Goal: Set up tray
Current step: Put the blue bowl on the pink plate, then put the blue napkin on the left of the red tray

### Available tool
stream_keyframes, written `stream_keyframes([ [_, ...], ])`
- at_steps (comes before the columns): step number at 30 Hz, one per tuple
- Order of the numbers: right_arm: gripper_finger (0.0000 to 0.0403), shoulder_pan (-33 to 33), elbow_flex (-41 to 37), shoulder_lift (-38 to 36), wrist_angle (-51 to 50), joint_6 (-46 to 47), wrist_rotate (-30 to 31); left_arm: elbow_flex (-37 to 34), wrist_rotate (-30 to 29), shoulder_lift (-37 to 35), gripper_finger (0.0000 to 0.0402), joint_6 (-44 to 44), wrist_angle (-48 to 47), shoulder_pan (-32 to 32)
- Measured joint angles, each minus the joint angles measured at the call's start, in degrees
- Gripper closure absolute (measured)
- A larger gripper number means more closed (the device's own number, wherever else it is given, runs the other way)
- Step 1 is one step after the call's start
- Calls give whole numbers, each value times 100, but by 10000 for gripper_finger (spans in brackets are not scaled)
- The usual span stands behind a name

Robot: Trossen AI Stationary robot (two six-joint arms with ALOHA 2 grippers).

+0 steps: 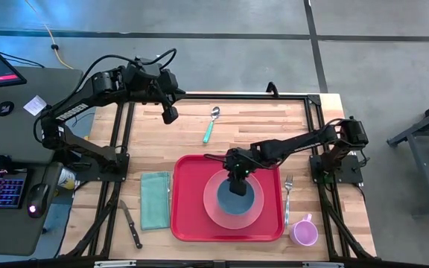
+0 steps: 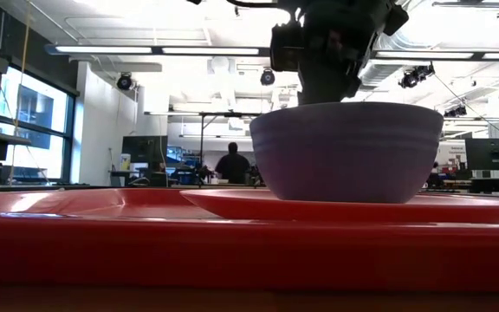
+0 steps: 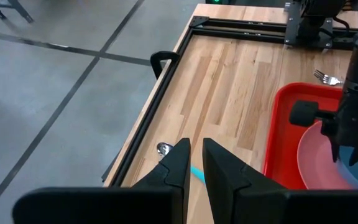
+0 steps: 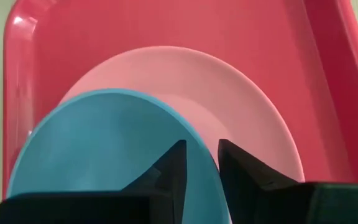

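Note:
The red tray (image 1: pixel 188 186) lies on the wooden table with a round pink plate (image 1: pixel 213 207) on it. A blue bowl (image 1: pixel 240 201) stands upright on the plate; in the low view the bowl (image 2: pixel 345 152) rests flat on the plate (image 2: pixel 232 204). My right gripper (image 1: pixel 236 184) is down at the bowl's far rim and shut on it. My left gripper (image 1: pixel 170 115) hangs shut over the table's far left part, near a teal-handled spoon (image 1: pixel 211 126), and touches nothing. My right gripper (image 4: pixel 202 146) has the bowl by its rim (image 4: pixel 197 152), on the bowl's far side. One finger (image 4: pixel 173 165) is inside the bowl and the other (image 4: pixel 241 165) outside, over the plate. The fingers come from above, pointing down. The bowl's base sits on the plate.
A teal napkin (image 1: pixel 155 199) and a knife (image 1: pixel 131 222) lie left of the tray. A fork (image 1: pixel 288 193) and a purple cup (image 1: pixel 304 231) are on its right. Bare wood lies between the spoon and the tray's far rim. A black frame runs along the table's edges.

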Motion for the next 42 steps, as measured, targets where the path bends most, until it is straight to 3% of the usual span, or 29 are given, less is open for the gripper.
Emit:
stream_keyframes([
  [14,329,-25,2,-110,270,470,11,-2,-26,118,328,-117,419,4],
  [19,329,-87,4,-675,315,834,47,-2,-86,492,328,-669,806,278],
  [24,329,-81,11,-1532,-40,1184,596,-2,202,1087,328,-1231,842,760],
  [28,329,-81,11,-2183,-544,1398,1118,-2,504,1527,328,-1637,123,1199],
  [33,329,-83,11,-2860,-1140,1398,1835,-18,564,1649,328,-1472,-1780,1442],
  [35,329,-83,11,-3075,-1316,1377,2074,-134,915,1595,328,-1283,-2368,1427],
  [38,329,-85,11,-3303,-1542,1175,2334,-539,1627,1367,328,-868,-2933,1359],
  [42,329,-85,11,-3456,-1697,859,2510,-1602,2153,909,328,-763,-2700,1138],
])
